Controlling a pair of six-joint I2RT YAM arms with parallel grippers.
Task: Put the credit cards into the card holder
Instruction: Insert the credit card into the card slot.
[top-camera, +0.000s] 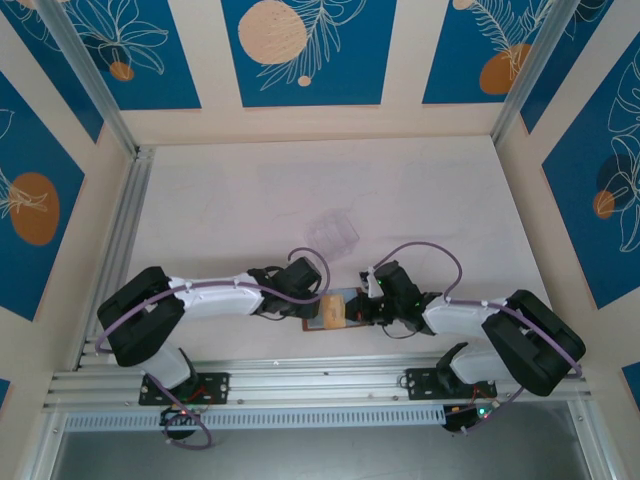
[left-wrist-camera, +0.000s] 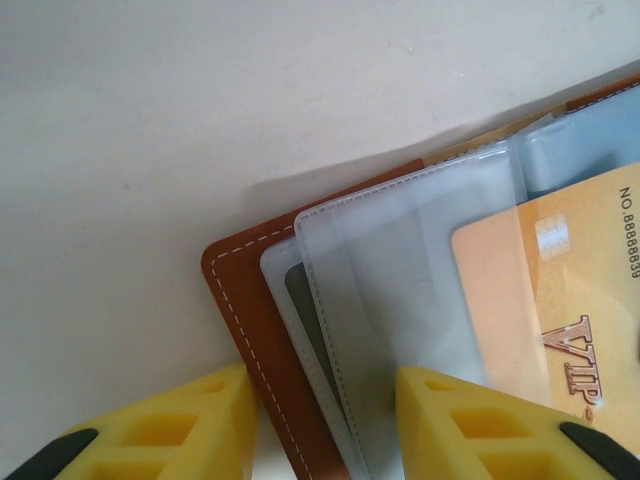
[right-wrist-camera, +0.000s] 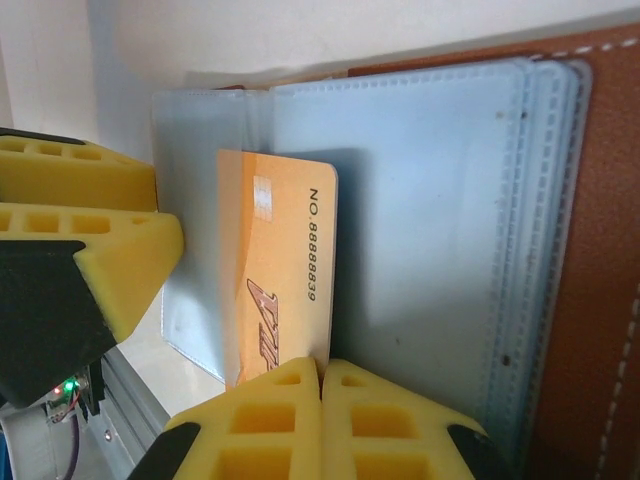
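Note:
The brown card holder (top-camera: 318, 328) lies open near the table's front edge between both arms. In the left wrist view its brown cover (left-wrist-camera: 250, 300) and clear sleeves (left-wrist-camera: 400, 260) run between the fingers of my left gripper (left-wrist-camera: 320, 430), which is part open. A dark card (left-wrist-camera: 305, 312) shows inside one sleeve. My right gripper (right-wrist-camera: 322, 400) is shut on the edge of a tan VIP card (right-wrist-camera: 275, 270), which stands over the blue-grey sleeves (right-wrist-camera: 430, 220). The same tan card (left-wrist-camera: 530, 300) lies partly under a sleeve.
A clear plastic box (top-camera: 332, 233) stands a little beyond the card holder. The left gripper's yellow fingers (right-wrist-camera: 100, 260) sit close to the tan card's left side. An aluminium rail (top-camera: 300, 378) runs along the near edge, and walls surround the table.

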